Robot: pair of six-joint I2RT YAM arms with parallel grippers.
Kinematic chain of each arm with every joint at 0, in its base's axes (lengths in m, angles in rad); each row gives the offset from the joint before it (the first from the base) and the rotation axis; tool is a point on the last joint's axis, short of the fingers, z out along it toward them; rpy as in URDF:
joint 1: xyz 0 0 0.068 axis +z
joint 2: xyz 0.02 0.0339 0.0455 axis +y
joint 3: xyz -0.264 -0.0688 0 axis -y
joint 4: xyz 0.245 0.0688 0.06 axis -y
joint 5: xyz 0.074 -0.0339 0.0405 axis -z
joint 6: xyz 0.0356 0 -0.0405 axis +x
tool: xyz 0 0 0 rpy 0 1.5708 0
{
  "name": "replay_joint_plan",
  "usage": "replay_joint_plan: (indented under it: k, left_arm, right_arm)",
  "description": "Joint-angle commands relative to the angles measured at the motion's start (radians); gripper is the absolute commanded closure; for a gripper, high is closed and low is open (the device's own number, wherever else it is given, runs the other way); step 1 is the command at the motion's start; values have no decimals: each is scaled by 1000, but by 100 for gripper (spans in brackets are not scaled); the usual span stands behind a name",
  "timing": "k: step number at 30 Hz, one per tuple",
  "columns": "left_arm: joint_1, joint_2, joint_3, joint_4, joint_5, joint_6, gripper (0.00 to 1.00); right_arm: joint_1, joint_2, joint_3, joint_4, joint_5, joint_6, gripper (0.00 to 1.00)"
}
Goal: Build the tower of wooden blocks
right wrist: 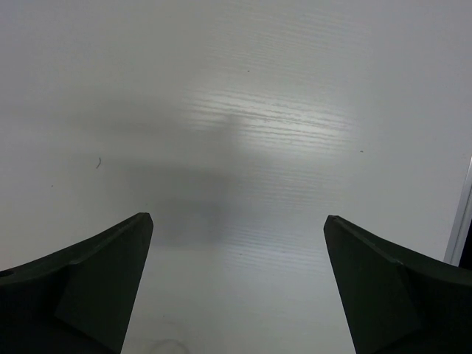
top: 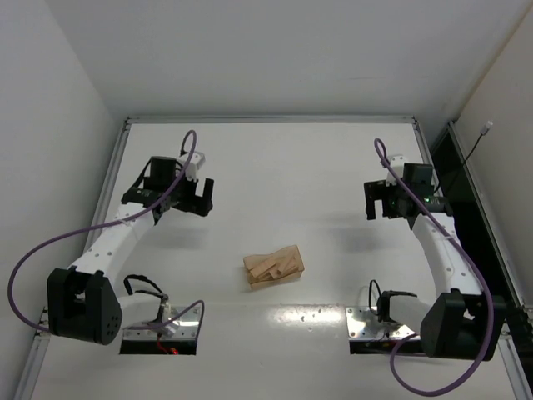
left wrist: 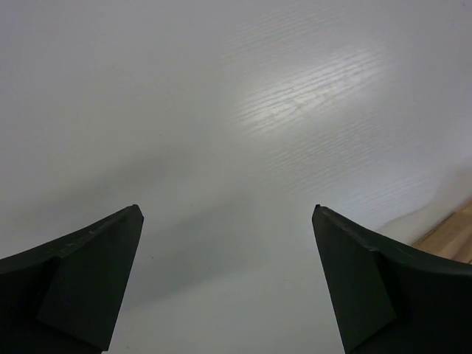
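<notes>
Several wood blocks point(top: 271, 267) lie in a loose heap inside an opaque tan box point(top: 293, 252) at the table's middle front. No tower stands anywhere in view. My left gripper point(top: 194, 202) is open and empty over bare table at the left back, well apart from the box. My right gripper point(top: 384, 208) is open and empty at the right back. The left wrist view shows its gripper point(left wrist: 227, 210) with wide-apart jaws over white table. The right wrist view shows its gripper point(right wrist: 237, 217) the same way.
A raised rail point(top: 271, 119) frames the white table at the back and sides. The right rail shows in the right wrist view point(right wrist: 463, 214). A tan wood-grained patch point(left wrist: 451, 237) sits at the left wrist view's right edge; I cannot tell what it is.
</notes>
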Motion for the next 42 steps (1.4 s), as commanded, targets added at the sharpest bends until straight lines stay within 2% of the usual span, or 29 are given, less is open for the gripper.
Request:
replay_joint_plan:
  k: [1,2,4,6,8,11,20,30,42]
  left_arm:
    - [-36,-25,42,-42,159,125,1]
    - [-111,-51,69,-74,246,185,2]
    - [-211,-51,96,-83,247,202,4]
    - [-335,-34,154,-160,238,231,5]
    - [-380,1,179,-232,288,241,7]
    - [-485,1,179,-269,288,241,13]
    - [-768,30,58,-272,203,231,15]
    - [-907,112,28,-159,98,185,17]
    - [-927,237,47,-47,38,109,20]
  right_arm:
    - [-11,-29,1,28,-51,5,0]
    - [-21,-29,1,28,-60,5,0]
    - [-21,-29,1,28,-60,5,0]
    - [-31,-29,1,28,-80,5,0]
    - [-44,-18,1,28,-95,5,0]
    - [-53,-18,1,28,-117,5,0]
    - [-93,0,10,19,-155,-4,1]
    - [-111,28,10,19,-175,-4,2]
    - [-111,46,19,10,-175,-4,2]
